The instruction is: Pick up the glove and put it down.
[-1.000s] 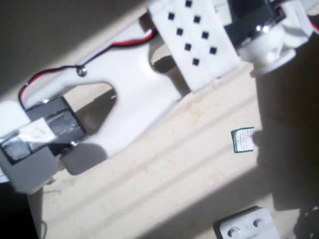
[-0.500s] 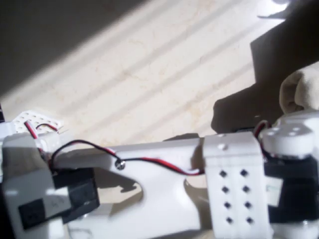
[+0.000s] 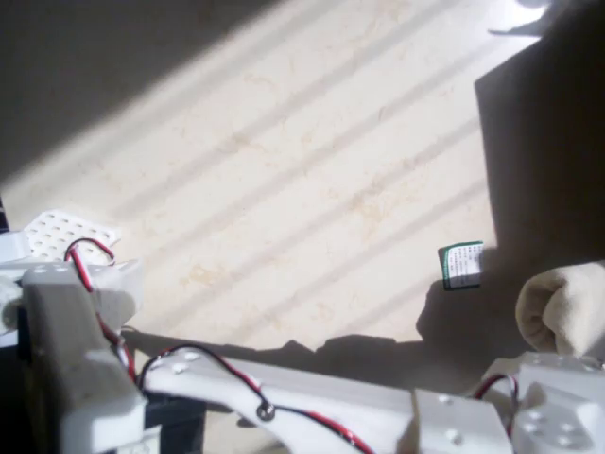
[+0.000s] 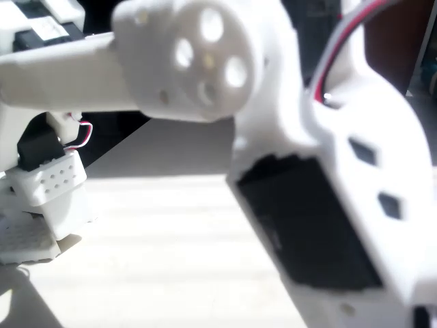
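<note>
Biggest thing we've got is the table — a pale cream top with diagonal bands of sunlight and deep shadow at the upper left and right in the overhead view. Next is the white arm, stretched along the bottom edge there with red and black wires looped over it; in the fixed view the arm sits blurry and huge right up against the lens. We can't make out the gripper's fingers in either view, so we can't tell how far open it is or whether it's got hold of anything. The glove shows at the right edge of the overhead view — a cream lumpy bit in shadow, just above the arm's end. The small green-and-white card lies on the table just left of it.
</note>
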You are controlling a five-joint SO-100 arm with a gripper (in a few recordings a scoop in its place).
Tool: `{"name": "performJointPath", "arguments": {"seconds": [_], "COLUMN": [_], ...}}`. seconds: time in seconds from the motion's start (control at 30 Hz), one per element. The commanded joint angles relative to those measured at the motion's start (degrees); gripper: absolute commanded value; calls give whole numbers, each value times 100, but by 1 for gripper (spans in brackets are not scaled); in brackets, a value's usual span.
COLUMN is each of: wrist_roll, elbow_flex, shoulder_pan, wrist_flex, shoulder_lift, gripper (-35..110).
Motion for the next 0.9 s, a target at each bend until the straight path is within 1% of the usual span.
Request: {"name": "performJointPath", "arguments": {"seconds": [0.0,0.4,0.63,0.87], "wrist_roll": [-53,-53,-70,-554], "elbow_flex": [-193,-193,-193,-264], "shoulder_pan": [176,141,132,123], "wrist_flex": [9,9,9,97], "shoulder_lift": [-114,-1046,-1099,-1011], "gripper": [0,0,0,0]}}
